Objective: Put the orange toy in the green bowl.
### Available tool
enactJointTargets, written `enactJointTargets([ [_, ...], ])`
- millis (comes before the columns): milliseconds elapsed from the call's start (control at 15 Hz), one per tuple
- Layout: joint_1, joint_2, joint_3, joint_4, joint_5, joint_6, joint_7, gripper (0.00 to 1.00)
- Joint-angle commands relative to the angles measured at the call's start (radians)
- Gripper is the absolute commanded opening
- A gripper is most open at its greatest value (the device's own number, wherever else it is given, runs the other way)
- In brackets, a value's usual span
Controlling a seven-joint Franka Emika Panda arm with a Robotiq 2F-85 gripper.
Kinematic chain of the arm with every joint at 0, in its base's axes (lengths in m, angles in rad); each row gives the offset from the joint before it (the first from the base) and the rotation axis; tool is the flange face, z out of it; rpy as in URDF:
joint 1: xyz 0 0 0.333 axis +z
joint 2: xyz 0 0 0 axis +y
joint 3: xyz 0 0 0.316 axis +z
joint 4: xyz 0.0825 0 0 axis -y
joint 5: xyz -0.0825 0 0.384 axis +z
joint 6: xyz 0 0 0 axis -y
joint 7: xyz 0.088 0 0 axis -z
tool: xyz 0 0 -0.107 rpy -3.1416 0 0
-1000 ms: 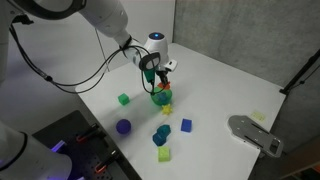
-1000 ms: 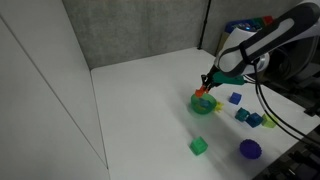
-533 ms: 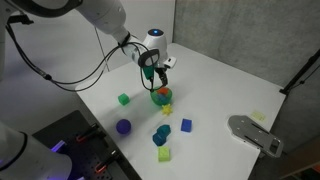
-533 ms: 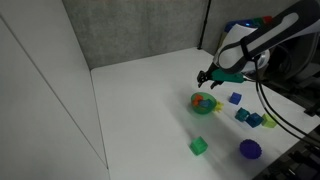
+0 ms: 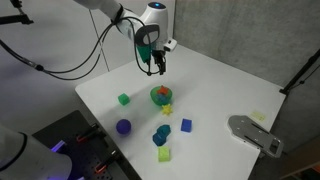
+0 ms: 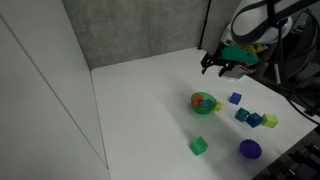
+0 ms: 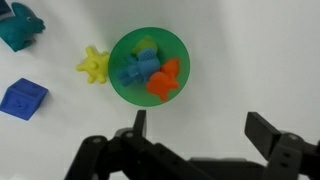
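Wrist view, left to right:
- A teal toy (image 7: 18, 25) is lying in the top left corner.
- Below it a blue block (image 7: 22, 98) is sitting flat on the white desk (image 7: 260, 50).
- A yellow star (image 7: 93, 65) is lying just beside the left rim of the green bowl (image 7: 120, 88) (touching or barely apart, cannot tell).
- Inside the bowl, a blue piece (image 7: 135, 70) is lying left of centre and a yellow-green piece (image 7: 146, 45) is sitting toward the top. The orange toy (image 7: 165, 80) is resting on the right side, pressed against the blue piece.
- The hand (image 7: 195, 120) is showing along the bottom edge. Its two dark fingers (image 7: 138, 122) are standing wide apart, with nothing between them but bare desk.

In an exterior view:
- A small green cube (image 5: 123, 99) and a purple ball (image 5: 123, 127) are sitting on the left.
- The hand (image 5: 157, 70) is hanging well above the bowl (image 5: 161, 96), empty.
- Below the bowl the teal toy (image 5: 162, 133) and a lime cube (image 5: 163, 155) are lying near each other, with the blue block (image 5: 186, 125) just to their right.
- A grey object (image 5: 255, 135) is lying at the far right, well apart from the toys.

In an exterior view:
- The green cube (image 6: 199, 146) is sitting alone toward the front.
- The bowl (image 6: 203, 102) is showing a spot of orange inside.
- The hand (image 6: 222, 68) is hovering above and behind the bowl, fingers spread.
- The blue block (image 6: 235, 98), the purple ball (image 6: 249, 149) and the lime cube (image 6: 268, 121) are lying to the right.
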Motion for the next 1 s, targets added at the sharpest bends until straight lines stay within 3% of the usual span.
enactJointTargets([
  [0,-0.031,-0.153,-0.002,-0.087,-0.012,-0.121,-0.042,1.00],
  [600,-0.088,-0.527,-0.015,-0.294,-0.062,-0.335,-0.195,1.00],
  [933,-0.122,-0.687,-0.012,-0.293,-0.171,-0.474,-0.203,1.00],
])
